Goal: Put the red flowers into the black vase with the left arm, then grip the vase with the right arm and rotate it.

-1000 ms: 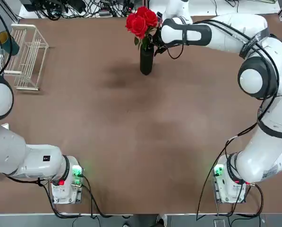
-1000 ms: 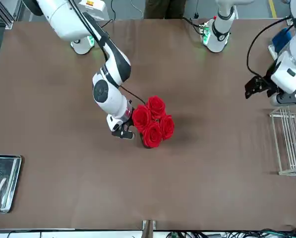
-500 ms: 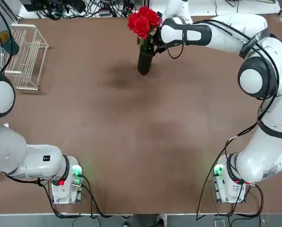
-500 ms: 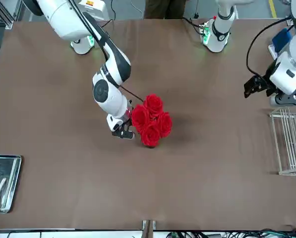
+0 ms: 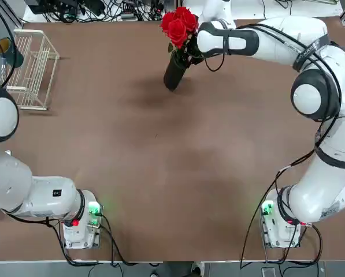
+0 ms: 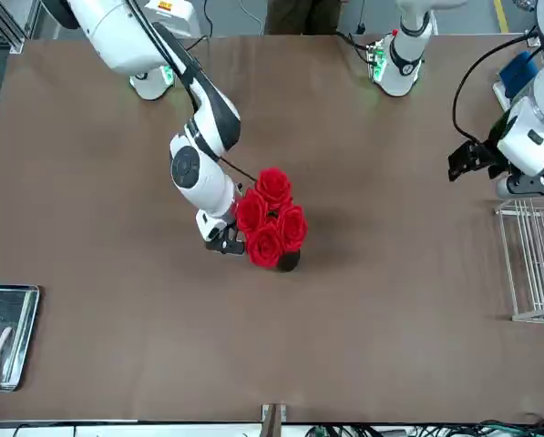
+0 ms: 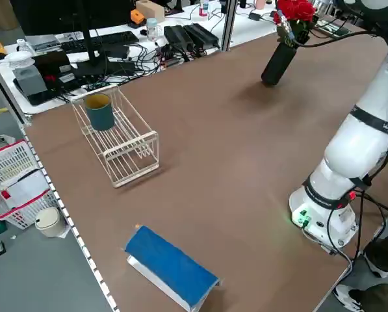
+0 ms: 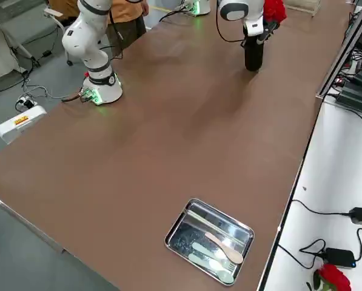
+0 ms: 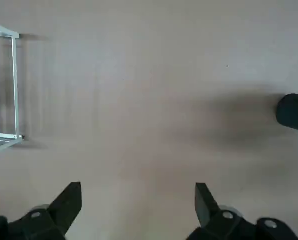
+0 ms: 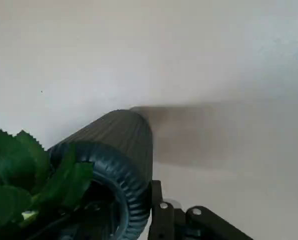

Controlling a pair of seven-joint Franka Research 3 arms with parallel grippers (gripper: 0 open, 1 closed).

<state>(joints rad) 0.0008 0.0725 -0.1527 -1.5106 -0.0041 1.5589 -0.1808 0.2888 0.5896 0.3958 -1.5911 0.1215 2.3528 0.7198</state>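
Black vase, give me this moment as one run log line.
black vase: tilted, red flowers inside | right gripper: shut on its rim | left gripper: open, parked near wire rack

One camera hangs overhead and looks straight down on the tabletop [image 5: 160, 173], with the arm bases along its lower edge. Another faces the robot from across it, also from high up. Two raised cameras look down diagonally from either side. All four share the red flowers [image 5: 179, 24] in the black vase [image 5: 175, 70]. Each wrist camera sits close above the surface; the right one looks right into the vase's mouth.
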